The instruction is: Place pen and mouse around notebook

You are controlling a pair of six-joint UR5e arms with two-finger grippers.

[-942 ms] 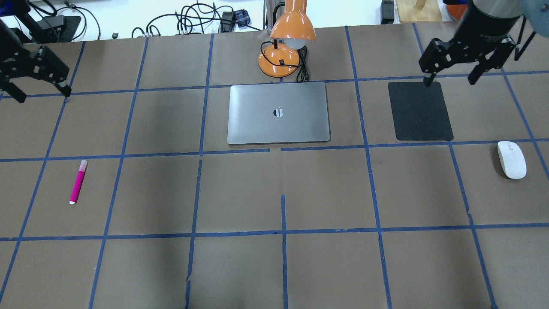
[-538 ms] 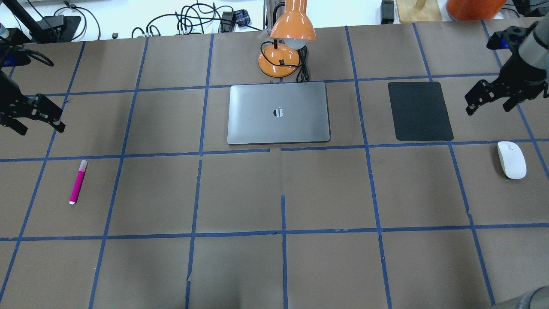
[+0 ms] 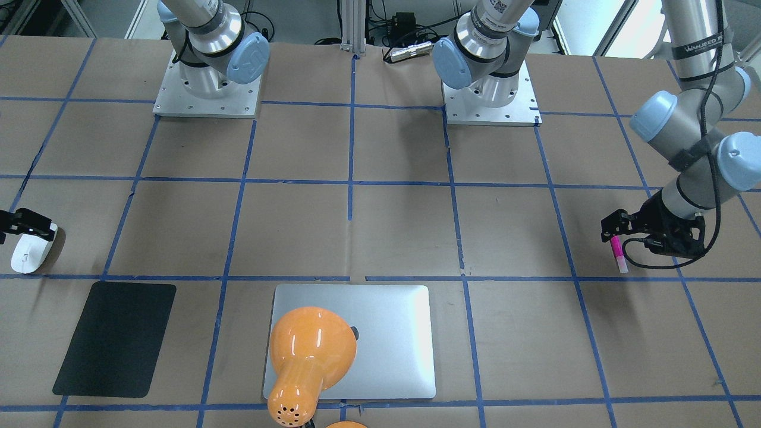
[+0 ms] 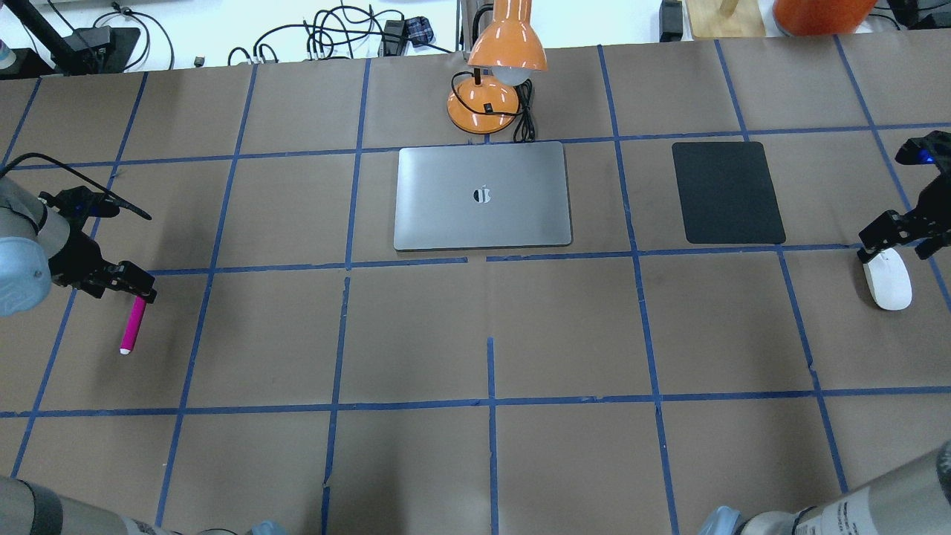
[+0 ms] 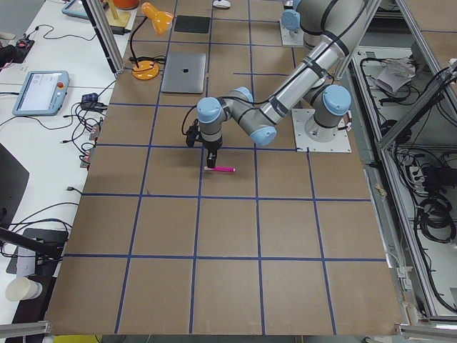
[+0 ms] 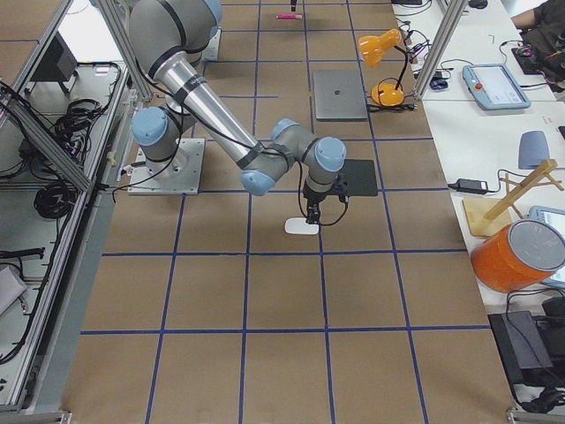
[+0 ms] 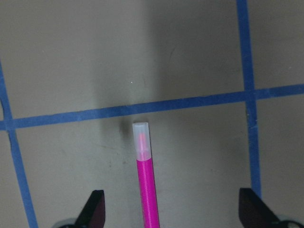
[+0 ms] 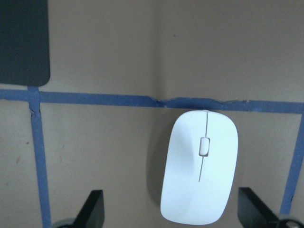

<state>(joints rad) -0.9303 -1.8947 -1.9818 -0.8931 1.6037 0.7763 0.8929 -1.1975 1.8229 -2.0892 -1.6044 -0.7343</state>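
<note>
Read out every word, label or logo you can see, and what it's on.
"WANJEED", rest unclear: on the black strap round the left arm.
Small dark logo, no words: on the notebook.
Label low on that arm: too small to read.

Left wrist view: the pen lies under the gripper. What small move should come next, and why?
Probably lower the left gripper straight down around the pen. Its fingers stand wide open on either side of it, and it lies flat on the table, ungrasped, inside the gap though slightly off centre. No sideways correction looks needed.
</note>
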